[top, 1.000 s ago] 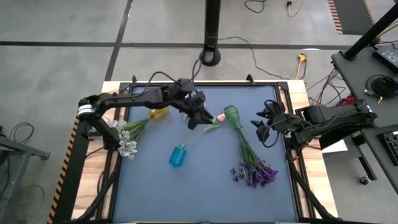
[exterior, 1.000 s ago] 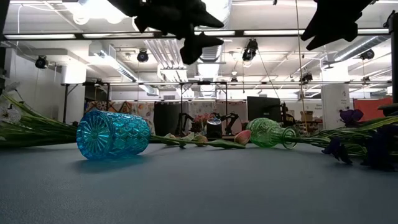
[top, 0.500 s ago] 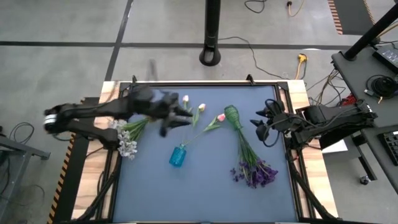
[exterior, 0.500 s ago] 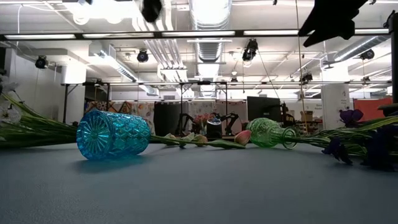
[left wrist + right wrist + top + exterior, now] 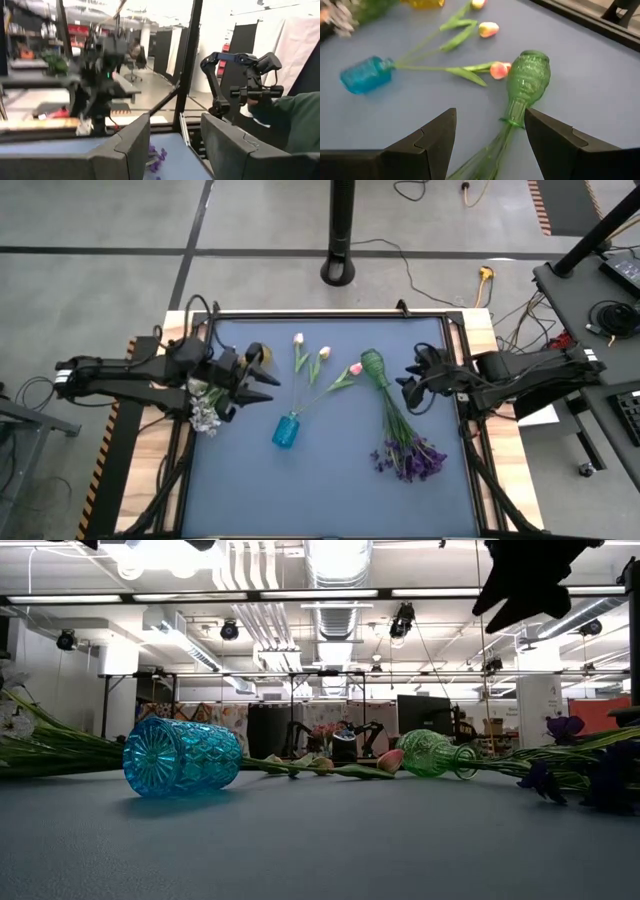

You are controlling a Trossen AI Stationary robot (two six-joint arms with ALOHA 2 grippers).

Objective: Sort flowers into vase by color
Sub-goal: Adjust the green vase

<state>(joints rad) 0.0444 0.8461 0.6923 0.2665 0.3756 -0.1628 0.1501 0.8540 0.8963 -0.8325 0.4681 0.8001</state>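
Hovering half-open and empty, left gripper (image 5: 262,375) and right gripper (image 5: 408,387).

No writing, label, brand or number can be read in any of the views. The far-off boards and panels in the room behind the surface are too small to make out.
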